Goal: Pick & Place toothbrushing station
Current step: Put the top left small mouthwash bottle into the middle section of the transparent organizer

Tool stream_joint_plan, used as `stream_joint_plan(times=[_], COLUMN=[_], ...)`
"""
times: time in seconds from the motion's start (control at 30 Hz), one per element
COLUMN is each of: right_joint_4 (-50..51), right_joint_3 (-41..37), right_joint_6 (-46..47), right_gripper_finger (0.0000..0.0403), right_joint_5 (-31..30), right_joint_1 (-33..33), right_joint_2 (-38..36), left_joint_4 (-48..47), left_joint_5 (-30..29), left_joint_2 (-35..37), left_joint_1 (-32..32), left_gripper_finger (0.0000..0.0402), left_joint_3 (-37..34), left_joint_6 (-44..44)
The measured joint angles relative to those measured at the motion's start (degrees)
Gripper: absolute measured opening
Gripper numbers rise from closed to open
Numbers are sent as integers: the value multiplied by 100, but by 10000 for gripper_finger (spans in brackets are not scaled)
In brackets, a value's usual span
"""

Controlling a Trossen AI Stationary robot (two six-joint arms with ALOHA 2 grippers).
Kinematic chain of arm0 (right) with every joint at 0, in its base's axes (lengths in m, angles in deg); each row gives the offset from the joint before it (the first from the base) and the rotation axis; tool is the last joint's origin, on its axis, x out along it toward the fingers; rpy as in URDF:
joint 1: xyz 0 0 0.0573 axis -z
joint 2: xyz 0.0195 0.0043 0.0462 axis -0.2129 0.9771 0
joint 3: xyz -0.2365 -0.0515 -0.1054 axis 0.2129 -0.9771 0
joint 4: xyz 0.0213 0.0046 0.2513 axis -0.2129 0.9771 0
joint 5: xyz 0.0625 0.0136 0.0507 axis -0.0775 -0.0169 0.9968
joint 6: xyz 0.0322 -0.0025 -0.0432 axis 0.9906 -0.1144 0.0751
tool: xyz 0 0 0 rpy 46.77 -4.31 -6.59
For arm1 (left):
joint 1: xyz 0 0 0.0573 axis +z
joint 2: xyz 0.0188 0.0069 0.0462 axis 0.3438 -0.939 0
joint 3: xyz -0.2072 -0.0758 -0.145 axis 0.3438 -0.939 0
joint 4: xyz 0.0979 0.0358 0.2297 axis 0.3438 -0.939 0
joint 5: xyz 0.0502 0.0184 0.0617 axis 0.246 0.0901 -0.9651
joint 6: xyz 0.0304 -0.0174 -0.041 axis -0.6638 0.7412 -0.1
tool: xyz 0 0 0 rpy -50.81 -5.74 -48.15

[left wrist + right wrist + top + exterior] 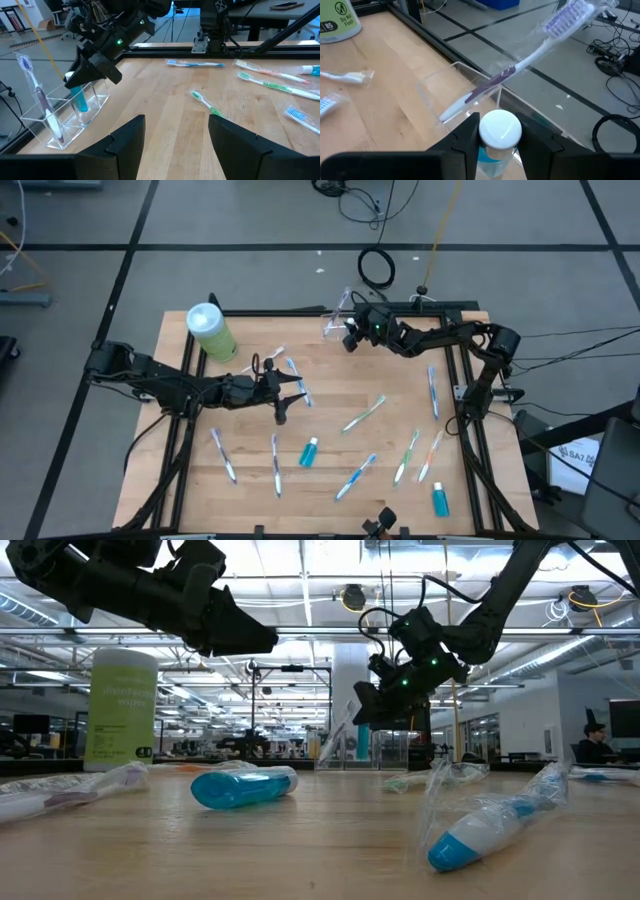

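Observation:
A clear plastic holder (338,320) stands at the table's far edge; it also shows in the left wrist view (60,120). A purple-and-white toothbrush (42,95) stands tilted in it, leaning on its rim. My right gripper (350,338) is right over the holder, shut on a small teal tube with a white cap (500,131). My left gripper (285,395) hovers open and empty over the table's middle left, among loose toothbrushes. Several wrapped toothbrushes, such as a green one (363,415), lie flat on the table. My right gripper pinches the tube by its white-capped top end (492,134) between its two fingers, one on each side. The fingers come from above, slanting down. The tube hangs upright below them, its teal body (79,100) inside one compartment of the clear holder.
A large green white-lidded canister (210,330) stands at the far left. Two more teal tubes lie on the table, one in the near middle (308,451) and one at the near right (440,500). Black frame rails (470,430) run along the table's sides.

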Motion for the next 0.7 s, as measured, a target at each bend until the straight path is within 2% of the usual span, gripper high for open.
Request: stream_joint_plan(times=[0.33, 0.7], right_joint_4=[239, 232], right_joint_3=[0, 0], right_joint_6=[291, 68], right_gripper_finger=[112, 131], right_joint_5=[-13, 0], right_joint_1=[4, 72], right_joint_2=[-2, -4], left_joint_4=[2, 3], left_joint_5=[0, 0], left_joint_2=[0, 0], left_joint_1=[0, 2], left_gripper_finger=[223, 223], left_joint_3=[0, 0], left_joint_6=[9, 8])
